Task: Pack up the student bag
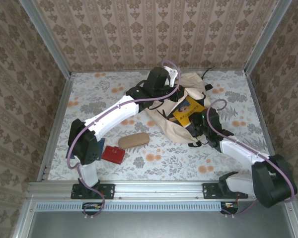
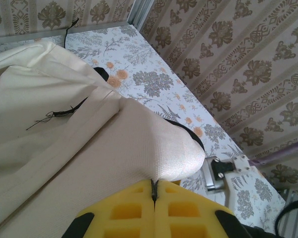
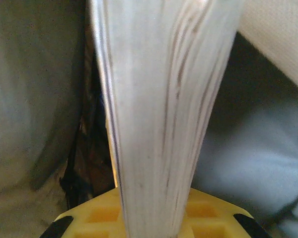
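**Both grippers busy at the bag**

We see the bag (image 1: 175, 130) lying toward the back of the table (image 1: 89, 106), a little right of centre, its mouth turned toward the right arm. The left arm reaches across to it from the near left. On its wrist camera, the left gripper (image 2: 154, 194) has its jaws pressed together on a fold of the cream fabric, lifting that edge. The right gripper (image 3: 155, 213) is clamped on a book (image 1: 188, 110) with a yellow cover. From above, we find the book tilted, its far end resting in the bag's opening. The right wrist camera looks along the page edges, which stand between the yellow fingers (image 3: 94, 218), with dark lining on both sides. On the near left of the table, well apart from the bag, lie a brown case (image 1: 134, 140) and a red box (image 1: 112, 154), near each other.
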